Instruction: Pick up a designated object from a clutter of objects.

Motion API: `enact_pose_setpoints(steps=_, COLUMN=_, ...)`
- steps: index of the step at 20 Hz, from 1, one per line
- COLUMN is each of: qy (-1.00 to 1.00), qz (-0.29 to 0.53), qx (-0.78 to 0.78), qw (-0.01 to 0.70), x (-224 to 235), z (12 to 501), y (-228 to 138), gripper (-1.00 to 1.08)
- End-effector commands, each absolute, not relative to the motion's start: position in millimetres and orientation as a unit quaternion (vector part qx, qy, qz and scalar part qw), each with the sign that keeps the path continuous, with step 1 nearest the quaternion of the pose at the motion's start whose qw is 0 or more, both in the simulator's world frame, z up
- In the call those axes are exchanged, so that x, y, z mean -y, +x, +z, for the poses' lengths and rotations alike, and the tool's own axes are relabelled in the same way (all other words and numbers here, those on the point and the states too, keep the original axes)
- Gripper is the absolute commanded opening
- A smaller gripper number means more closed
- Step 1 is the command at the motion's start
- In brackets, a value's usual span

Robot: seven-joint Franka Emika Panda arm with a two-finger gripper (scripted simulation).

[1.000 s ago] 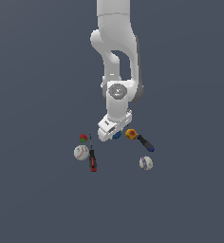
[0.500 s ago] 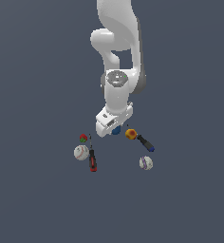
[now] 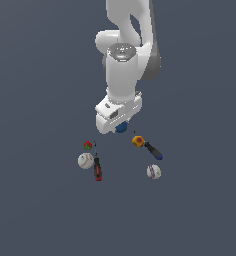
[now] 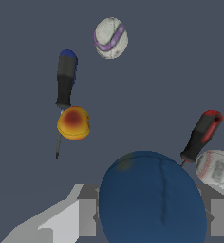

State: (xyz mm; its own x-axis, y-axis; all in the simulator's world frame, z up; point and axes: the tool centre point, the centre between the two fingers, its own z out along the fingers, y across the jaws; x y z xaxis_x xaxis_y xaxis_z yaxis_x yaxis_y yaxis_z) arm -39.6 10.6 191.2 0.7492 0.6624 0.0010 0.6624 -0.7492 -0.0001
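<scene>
The small solid-blue ball (image 3: pixel 122 128) sits between my gripper's (image 3: pixel 118 126) fingers, held above the floor. In the wrist view the blue ball (image 4: pixel 152 197) fills the space between the two grey fingers (image 4: pixel 80 217), so the gripper (image 4: pixel 152 218) is shut on it. The rest of the clutter lies below: an orange-red ball (image 3: pixel 137 141), a black-blue tool (image 3: pixel 153 150), a red-black screwdriver (image 3: pixel 97 168), two white balls (image 3: pixel 85 160) (image 3: pixel 153 171) and a red-green piece (image 3: pixel 88 145).
The wrist view shows the orange-red ball (image 4: pixel 73 123), the black-blue tool (image 4: pixel 66 78), a white ball with purple stitching (image 4: pixel 111 38), the red-black screwdriver (image 4: pixel 201 135) and the other white ball (image 4: pixel 217 168). All lie on a plain dark grey floor.
The arm has risen, carrying the blue ball up and away from the other items. The other items have not moved.
</scene>
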Motion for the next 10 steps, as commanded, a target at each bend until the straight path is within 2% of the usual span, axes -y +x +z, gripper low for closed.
enact_pose_setpoints(steps=1, qy=-0.935, qz=-0.001, qx=0.354, qw=0.0, x=-9, z=216, y=-36, gripper=-1.0)
enact_pose_setpoints(steps=10, qy=-0.935, qz=0.0, qx=0.354, qw=0.0, x=-3, z=299, y=-21, gripper=-1.0)
